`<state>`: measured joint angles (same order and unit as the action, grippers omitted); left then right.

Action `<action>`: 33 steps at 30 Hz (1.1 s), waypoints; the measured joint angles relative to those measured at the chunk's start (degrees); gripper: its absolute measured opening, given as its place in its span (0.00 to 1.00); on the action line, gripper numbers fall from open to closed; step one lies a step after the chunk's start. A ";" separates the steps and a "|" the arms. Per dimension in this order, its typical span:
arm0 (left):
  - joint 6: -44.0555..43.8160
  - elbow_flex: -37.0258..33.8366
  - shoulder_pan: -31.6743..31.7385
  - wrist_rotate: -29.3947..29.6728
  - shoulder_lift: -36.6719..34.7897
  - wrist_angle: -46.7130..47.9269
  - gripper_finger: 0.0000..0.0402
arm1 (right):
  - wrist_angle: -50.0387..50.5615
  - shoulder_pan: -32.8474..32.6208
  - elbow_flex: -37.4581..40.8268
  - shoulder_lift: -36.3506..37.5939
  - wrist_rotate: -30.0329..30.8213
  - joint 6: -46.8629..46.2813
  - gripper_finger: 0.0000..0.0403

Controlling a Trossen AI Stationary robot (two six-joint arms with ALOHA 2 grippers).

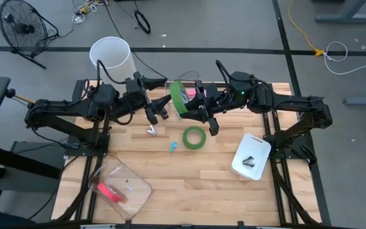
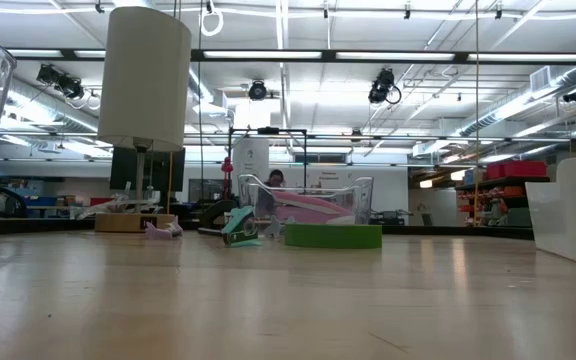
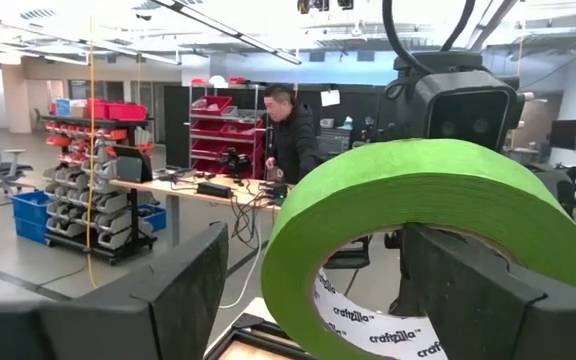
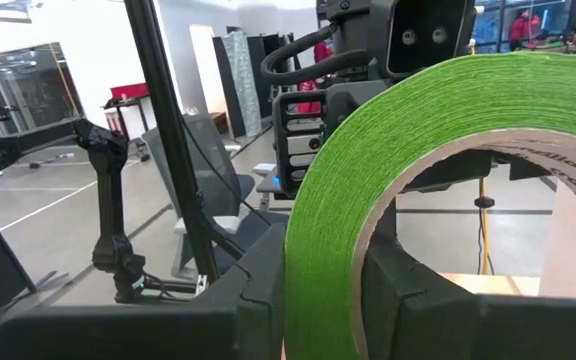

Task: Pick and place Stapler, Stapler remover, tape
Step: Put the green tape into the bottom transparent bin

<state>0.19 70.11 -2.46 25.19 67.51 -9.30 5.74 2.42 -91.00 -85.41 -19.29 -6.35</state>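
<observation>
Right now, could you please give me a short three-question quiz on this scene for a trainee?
1. True or false: the raised green tape roll lies flat on the table.
2. Which one grips that roll? A) the left end effector B) the right end effector C) neither
3. How many green tape rolls show in the high view?

Key:
1. False: it is held upright above the table.
2. B: the left one is open beside it.
3. Two: the raised one and the flat green roll on the table.
</observation>
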 joint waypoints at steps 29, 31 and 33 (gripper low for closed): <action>8.02 -0.13 -0.33 -4.46 3.77 -0.13 0.75 | -0.08 -0.09 0.11 -0.26 -0.24 -0.89 0.19; 8.02 -0.13 -0.32 -4.43 3.74 -0.17 0.71 | -0.17 -0.06 0.11 -0.26 -0.24 -0.87 0.19; 8.02 -0.13 -0.31 -4.21 3.74 -0.17 0.66 | -0.11 -0.04 0.11 -0.25 -0.22 -0.87 0.19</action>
<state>8.21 69.97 -2.76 20.98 71.24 -9.47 5.63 2.37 -90.89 -85.66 -19.51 -7.22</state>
